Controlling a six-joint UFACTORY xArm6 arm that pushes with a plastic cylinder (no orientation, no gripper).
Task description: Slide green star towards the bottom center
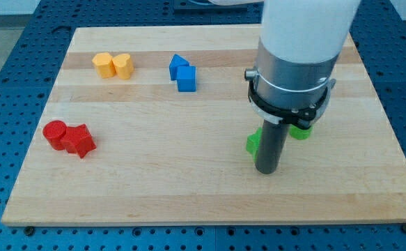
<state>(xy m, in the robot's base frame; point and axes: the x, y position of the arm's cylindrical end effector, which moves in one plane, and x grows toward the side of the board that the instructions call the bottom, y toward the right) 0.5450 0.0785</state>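
Note:
My tip (266, 169) rests on the wooden board (189, 188), right of centre and toward the view's bottom. A green block (253, 143) shows just left of the rod, touching it; the rod hides most of it, so its shape cannot be made out. A second green block (300, 131) peeks out on the rod's right, under the arm's collar, shape also hidden. One of these is the green star; I cannot tell which.
Two yellow blocks (113, 65) sit side by side at the top left. A blue block pair (182, 73) lies at the top centre. A red cylinder (55, 134) and a red star (79, 141) touch at the left edge.

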